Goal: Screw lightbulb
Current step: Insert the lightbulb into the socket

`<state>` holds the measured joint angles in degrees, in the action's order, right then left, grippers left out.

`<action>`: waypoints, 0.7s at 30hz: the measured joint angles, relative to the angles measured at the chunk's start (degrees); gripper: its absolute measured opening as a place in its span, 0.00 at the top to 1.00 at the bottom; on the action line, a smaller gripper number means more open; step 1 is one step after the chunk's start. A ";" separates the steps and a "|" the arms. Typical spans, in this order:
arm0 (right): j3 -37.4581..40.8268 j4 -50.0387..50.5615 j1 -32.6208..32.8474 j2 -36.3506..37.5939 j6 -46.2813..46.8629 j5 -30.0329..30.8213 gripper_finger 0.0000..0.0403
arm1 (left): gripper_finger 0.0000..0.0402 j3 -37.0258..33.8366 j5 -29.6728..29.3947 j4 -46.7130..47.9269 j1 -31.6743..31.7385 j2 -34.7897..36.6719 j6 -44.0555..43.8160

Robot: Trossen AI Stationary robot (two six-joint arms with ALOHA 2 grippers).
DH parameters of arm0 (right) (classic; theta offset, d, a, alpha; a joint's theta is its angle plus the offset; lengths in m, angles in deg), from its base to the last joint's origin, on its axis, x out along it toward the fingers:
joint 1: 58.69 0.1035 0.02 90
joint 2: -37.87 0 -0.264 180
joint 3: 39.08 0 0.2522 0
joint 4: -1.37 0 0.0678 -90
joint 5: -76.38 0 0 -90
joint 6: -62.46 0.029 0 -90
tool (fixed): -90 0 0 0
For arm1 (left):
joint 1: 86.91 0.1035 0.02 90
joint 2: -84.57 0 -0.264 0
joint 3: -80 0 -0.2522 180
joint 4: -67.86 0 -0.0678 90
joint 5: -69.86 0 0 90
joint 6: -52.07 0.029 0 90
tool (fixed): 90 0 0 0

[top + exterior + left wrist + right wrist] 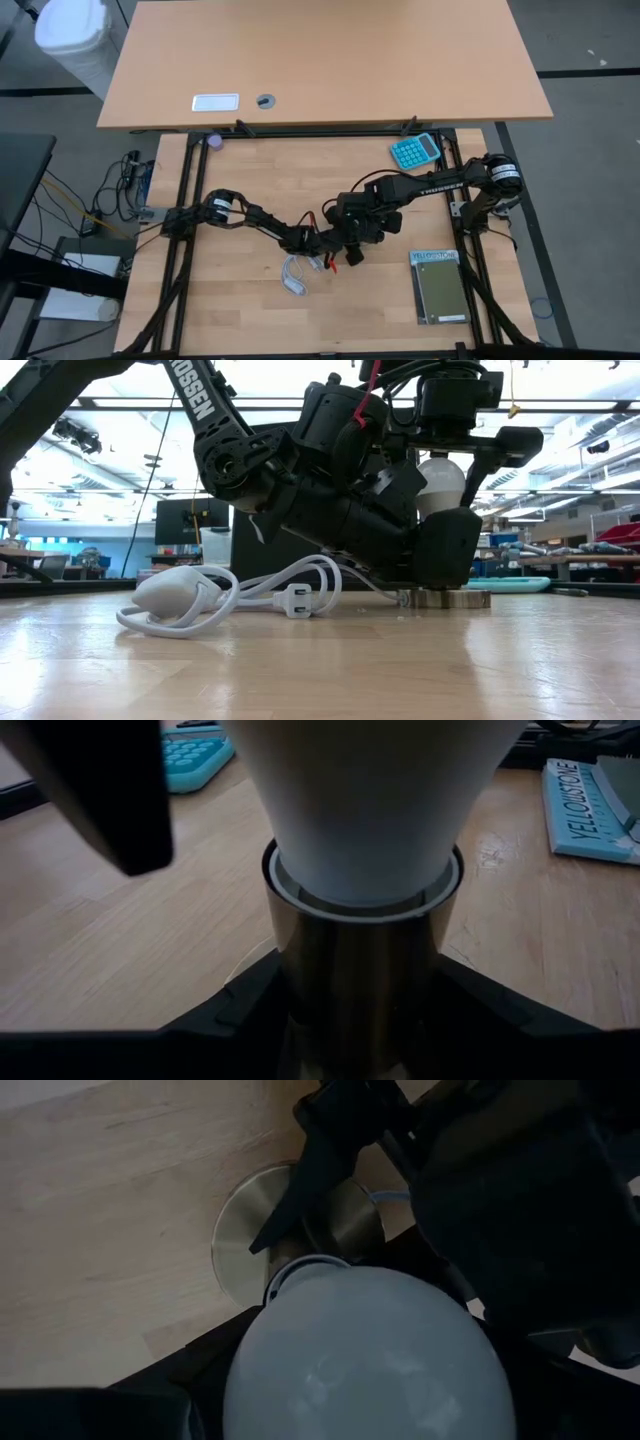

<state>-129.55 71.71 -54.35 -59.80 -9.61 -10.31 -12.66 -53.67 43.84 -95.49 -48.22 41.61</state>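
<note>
The white lightbulb (440,482) stands upright with its narrow end in a dark cylindrical socket (350,970). The socket rises from a round grey disc (240,1230) that lies flat on the table's middle. My left gripper (355,1020) comes in level from the table's left and is shut on the socket. My right gripper (365,1380) comes down from above and is shut on the bulb. In the high view both grippers (335,240) meet and hide the bulb. My left gripper pinches the socket's cylinder (300,980) between its two fingers (240,1010), below the rim. The fingers lie level, coming from the table's left. The socket stands upright on its disc on the table. My right gripper holds the bulb's round white body (300,1380) between its two fingers (180,1380), coming from above and pointing down. One finger also shows beside the bulb in the left wrist view (110,790). The bulb stands upright, its narrow end in the socket's rim (440,885).
A coiled white cable with a plug (230,592) lies on the table left of the socket. A teal calculator (415,151) lies at the far right, and a book (440,285) at the near right. A second table (320,60) stands beyond the far edge.
</note>
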 joint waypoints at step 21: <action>-0.02 0.49 -0.56 0.02 0.00 -1.72 0.27 | 0.49 0.00 -0.32 0.02 0.00 0.00 -0.02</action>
<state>-129.57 72.20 -54.92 -59.78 -9.61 -12.03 -12.66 -53.99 43.87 -95.49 -48.22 41.59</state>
